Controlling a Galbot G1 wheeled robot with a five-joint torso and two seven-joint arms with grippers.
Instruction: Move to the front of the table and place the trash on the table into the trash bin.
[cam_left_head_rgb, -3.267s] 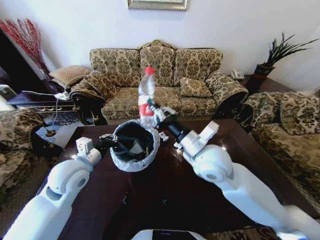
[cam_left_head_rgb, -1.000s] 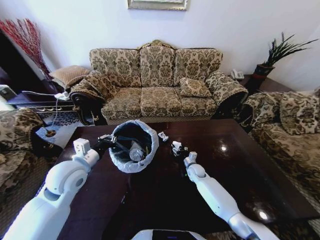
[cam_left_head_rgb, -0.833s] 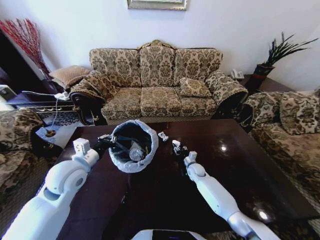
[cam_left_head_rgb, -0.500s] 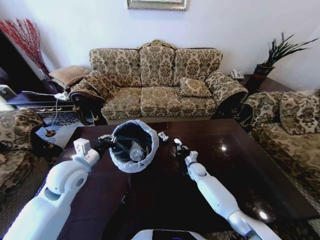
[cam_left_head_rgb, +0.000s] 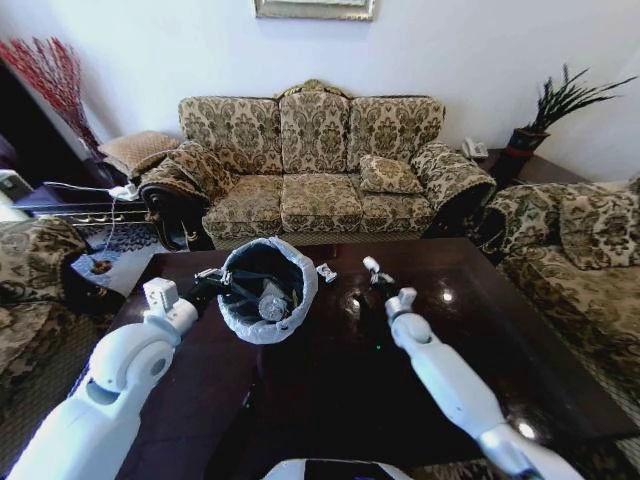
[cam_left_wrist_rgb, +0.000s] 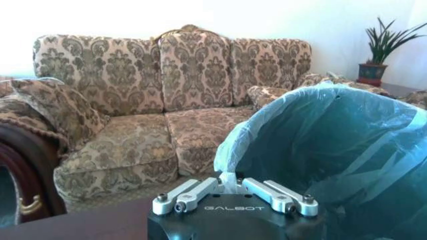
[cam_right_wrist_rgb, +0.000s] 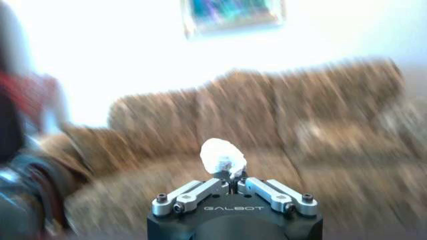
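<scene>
Two grippers, both stamped GALBOT

The left gripper (cam_left_wrist_rgb: 230, 186) pinches the trash bin's (cam_left_head_rgb: 266, 292) crinkly bag rim on the glossy table (cam_left_head_rgb: 470, 330). The right gripper (cam_right_wrist_rgb: 230, 180) clamps crumpled white paper (cam_right_wrist_rgb: 222, 157); another scrap (cam_left_head_rgb: 325, 272) lies beside the bin.

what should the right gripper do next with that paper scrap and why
Probably swing toward the bin and release: the right gripper is shut on a white paper scrap above the table, beside the bin that the left gripper grips by its rim.

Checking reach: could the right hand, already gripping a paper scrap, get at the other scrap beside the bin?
Probably not yet: the right hand is shut on a paper scrap. The other scrap lies unobstructed beside the trash bin.
</scene>
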